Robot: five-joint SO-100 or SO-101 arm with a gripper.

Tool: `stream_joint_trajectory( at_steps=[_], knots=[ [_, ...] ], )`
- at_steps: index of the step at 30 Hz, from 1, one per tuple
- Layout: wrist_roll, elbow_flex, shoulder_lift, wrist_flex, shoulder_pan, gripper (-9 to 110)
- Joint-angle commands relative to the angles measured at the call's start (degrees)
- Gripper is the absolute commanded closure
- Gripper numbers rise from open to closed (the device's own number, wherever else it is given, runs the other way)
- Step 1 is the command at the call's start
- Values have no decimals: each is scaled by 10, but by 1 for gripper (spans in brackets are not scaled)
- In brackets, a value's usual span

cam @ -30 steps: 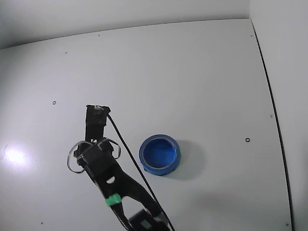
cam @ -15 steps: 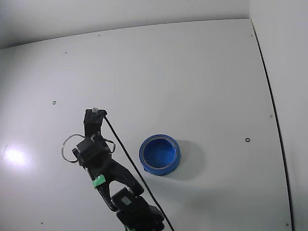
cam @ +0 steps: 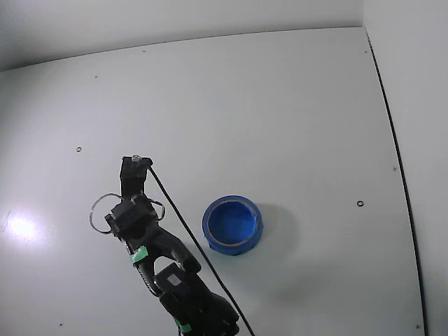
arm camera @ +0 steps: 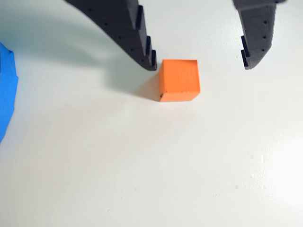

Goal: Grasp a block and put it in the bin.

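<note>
In the wrist view a small orange-red cube, the block, rests on the white table. My gripper is open around it. The left finger has its tip right beside the block's upper left corner. The right finger stands well apart from the block. The blue bin's rim shows at the left edge. In the fixed view the round blue bin sits right of the arm. The gripper points mostly down at the table, and the block is hidden under it.
The table is a plain white surface with a few small screw holes. A black cable runs along the arm, between it and the bin. The table's dark right edge runs from the back towards the front.
</note>
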Motion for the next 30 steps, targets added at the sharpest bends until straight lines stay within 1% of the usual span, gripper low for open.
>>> stream_joint_trajectory(
  at_steps=[1,10,12,14,17,18,21,24,27,30],
  knots=[
    [-9,-47,-3,-23,0,75],
    [-9,-46,-44,-57,0,75],
    [-9,-46,-44,-57,0,77],
    [-9,-46,-40,-57,0,84],
    [-9,-46,-36,-57,0,102],
    [-9,-46,-36,-55,2,104],
    [-9,-45,-34,-52,4,99],
    [2,-45,-9,-51,23,101],
    [5,-27,62,-50,54,102],
    [36,24,174,-52,93,101]
  ],
)
